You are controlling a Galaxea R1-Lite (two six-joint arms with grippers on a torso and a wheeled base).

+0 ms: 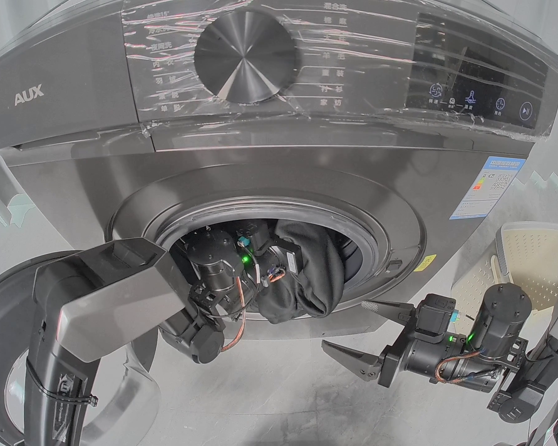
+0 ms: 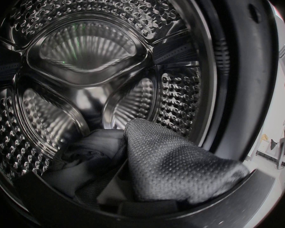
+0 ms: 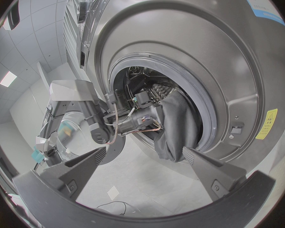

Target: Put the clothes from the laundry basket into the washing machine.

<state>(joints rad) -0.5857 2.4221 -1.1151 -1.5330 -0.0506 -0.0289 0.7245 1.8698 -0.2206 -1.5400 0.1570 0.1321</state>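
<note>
The right gripper [image 1: 344,324] is hovering below and to the right of the port [image 1: 378,249], jaws spread wide and holding nothing. The basket [image 1: 533,261] is standing further right of the port, pale and perforated; what it is holding cannot be told. The left arm [image 1: 217,261] is reaching into the port's lower left, and the left gripper is lying under cloth there, so whether it is gripping cannot be told. A dark garment [image 1: 310,267] is draping over the port's bottom lip, one bunched fold hanging outside and the rest lying inside. Beyond the port, the drum [image 2: 85,48] is holding a greyer cloth [image 2: 85,162] slumped along its bottom. The garment is looking soft, limp and light, a knit that is probably going to sag and slide back out over the lip rather than hold any shape. Pinching the thick hanging fold just below the port is likely giving the surest hold, since a single thin layer is liable to slip free.
</note>
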